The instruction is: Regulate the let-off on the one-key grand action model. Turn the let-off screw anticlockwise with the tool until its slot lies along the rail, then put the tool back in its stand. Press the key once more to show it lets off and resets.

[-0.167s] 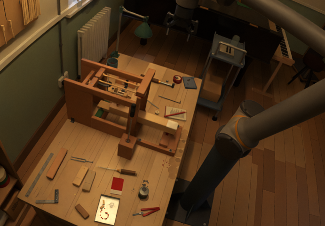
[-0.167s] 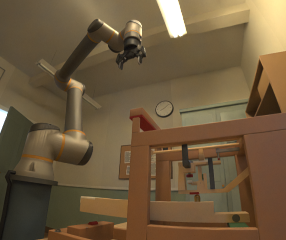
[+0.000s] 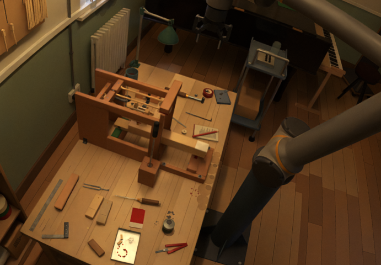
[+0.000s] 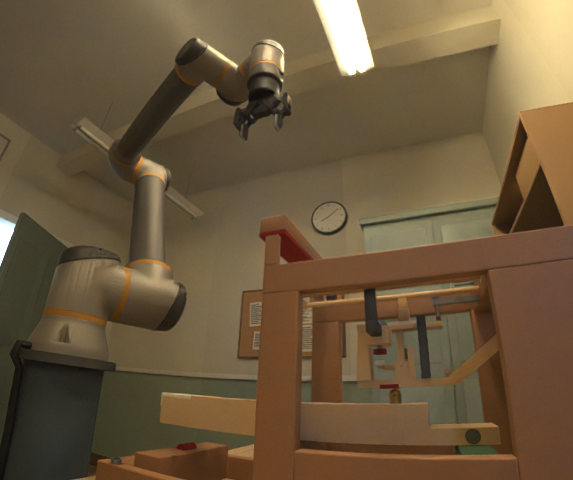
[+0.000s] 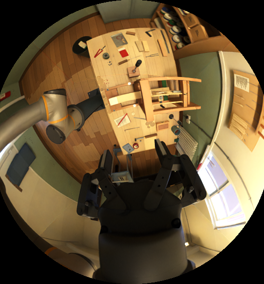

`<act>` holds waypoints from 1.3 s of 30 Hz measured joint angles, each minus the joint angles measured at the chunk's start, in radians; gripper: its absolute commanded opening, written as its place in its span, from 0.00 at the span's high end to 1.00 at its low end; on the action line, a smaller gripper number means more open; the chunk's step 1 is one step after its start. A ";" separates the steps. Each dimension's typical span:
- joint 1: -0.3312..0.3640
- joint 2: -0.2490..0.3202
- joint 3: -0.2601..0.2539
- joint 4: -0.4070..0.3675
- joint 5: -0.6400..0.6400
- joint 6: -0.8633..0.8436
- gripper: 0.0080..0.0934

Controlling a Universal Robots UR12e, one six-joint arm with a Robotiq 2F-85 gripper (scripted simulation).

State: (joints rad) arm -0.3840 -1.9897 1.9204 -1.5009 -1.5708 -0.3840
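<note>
The let-off screw is hidden among the small parts inside the wooden action model [image 3: 128, 115] [image 5: 164, 96], so I cannot tell how its slot lies. The tool [image 3: 152, 142] [image 5: 136, 65], a thin shaft with a dark handle, stands upright in its block stand [image 3: 148, 171] at the model's front. The long pale key [image 3: 178, 142] [image 4: 297, 419] reaches out of the frame toward the bench's right edge. My gripper [image 3: 209, 40] [image 4: 261, 123] [image 5: 134, 153] hangs high above the far end of the bench, open and holding nothing.
The bench's far edge lies below the gripper, with a green desk lamp [image 3: 167, 35], a radiator [image 3: 111, 42] and a grey trolley [image 3: 261, 78] near it. Small tools, wood blocks, a red card [image 3: 137, 217] and a tray [image 3: 125, 246] litter the near bench.
</note>
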 measured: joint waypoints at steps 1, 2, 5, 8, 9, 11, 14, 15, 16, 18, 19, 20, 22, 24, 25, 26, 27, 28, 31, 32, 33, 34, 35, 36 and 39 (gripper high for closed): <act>0.000 0.000 0.000 0.000 0.000 0.000 0.16; 0.000 0.000 0.000 0.000 0.000 0.000 0.19; 0.000 0.000 0.000 0.000 0.000 0.000 0.26; 0.000 0.000 0.000 0.000 0.000 0.000 0.33; 0.000 0.000 0.000 0.000 0.000 0.000 0.35; 0.000 0.000 0.000 0.000 0.000 0.000 0.40; 0.000 0.000 0.000 0.000 0.000 0.000 0.47; 0.000 0.000 0.000 0.000 0.000 0.000 0.49; 0.000 0.000 0.000 0.000 0.000 0.000 0.52; 0.000 0.000 0.000 0.000 0.000 0.000 0.56; 0.000 0.000 0.000 0.000 0.000 0.000 0.59; 0.000 0.000 0.000 0.000 0.000 0.000 0.61; 0.000 0.000 0.000 0.000 0.000 0.000 0.66; 0.000 0.000 0.000 0.000 0.000 0.000 0.70; 0.000 0.000 0.000 0.000 0.000 0.000 0.73; 0.000 0.000 0.000 0.000 0.000 0.000 0.75; 0.000 0.000 0.000 0.000 0.000 0.000 0.77; 0.000 0.000 0.000 0.000 0.000 0.000 0.80; 0.000 0.000 0.000 0.000 0.000 0.000 0.87; 0.000 0.000 0.000 0.000 0.000 0.000 0.89; 0.000 0.000 0.000 0.000 0.000 0.000 0.91; 0.000 0.000 0.000 0.000 0.000 0.000 0.94; 0.000 0.000 0.000 0.000 0.000 0.000 0.96; 0.000 0.000 0.000 0.000 0.000 0.000 0.98; 0.000 0.000 0.000 0.000 0.000 0.000 1.00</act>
State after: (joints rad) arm -0.3840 -1.9897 1.9199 -1.5010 -1.5708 -0.3840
